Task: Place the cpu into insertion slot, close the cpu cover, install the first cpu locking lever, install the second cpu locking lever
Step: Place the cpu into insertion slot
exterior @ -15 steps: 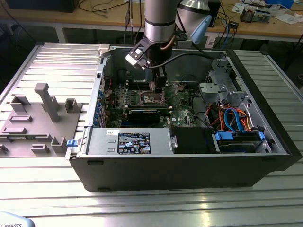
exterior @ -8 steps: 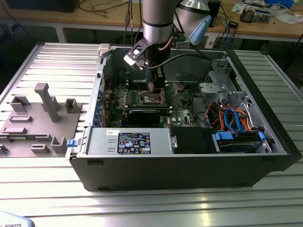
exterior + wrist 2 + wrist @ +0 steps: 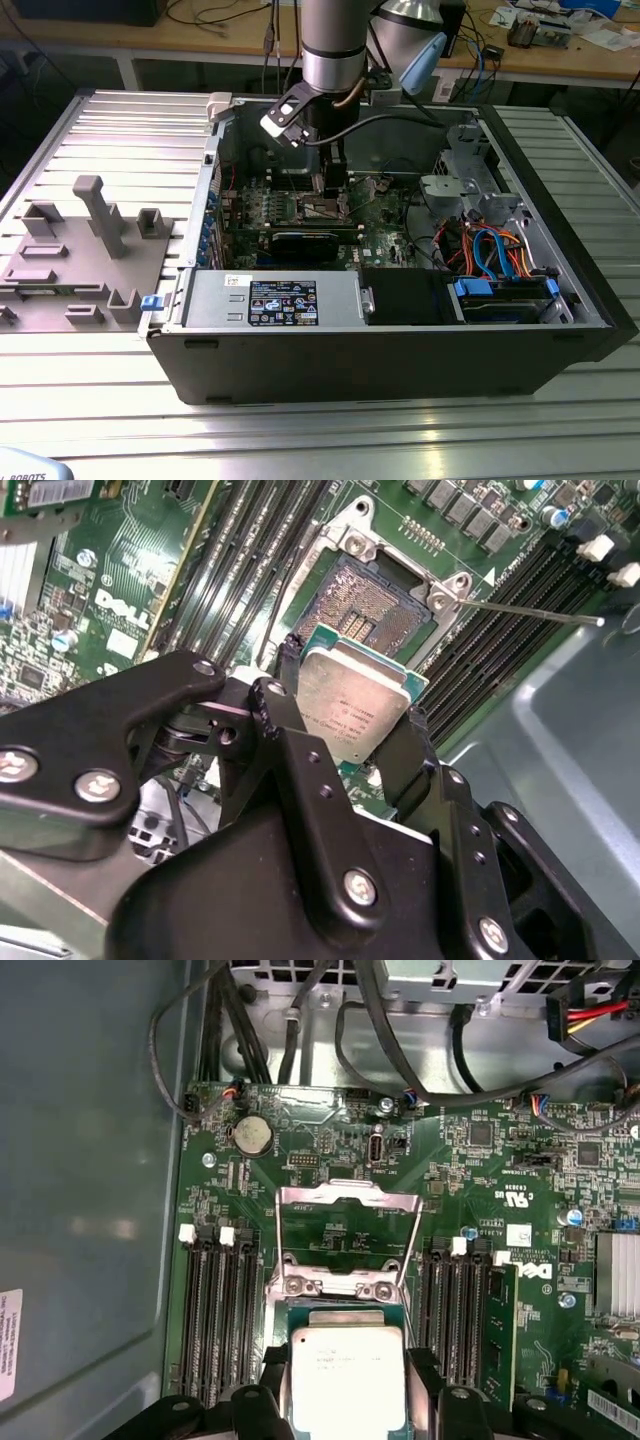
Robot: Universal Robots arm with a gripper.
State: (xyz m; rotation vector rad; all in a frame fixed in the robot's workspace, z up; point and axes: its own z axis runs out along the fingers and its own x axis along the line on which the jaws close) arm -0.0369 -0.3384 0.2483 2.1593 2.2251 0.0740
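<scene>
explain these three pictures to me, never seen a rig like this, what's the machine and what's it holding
The machine is a robot arm reaching down into an open computer case lying on a metal table. The exterior view comes from a camera off the arm; both wrist views come from cameras riding on it, looking past its gripper. The black fingers are shut on the cpu, a flat silver square. Just beyond it the insertion slot sits empty, and the cpu cover stands open.
</scene>
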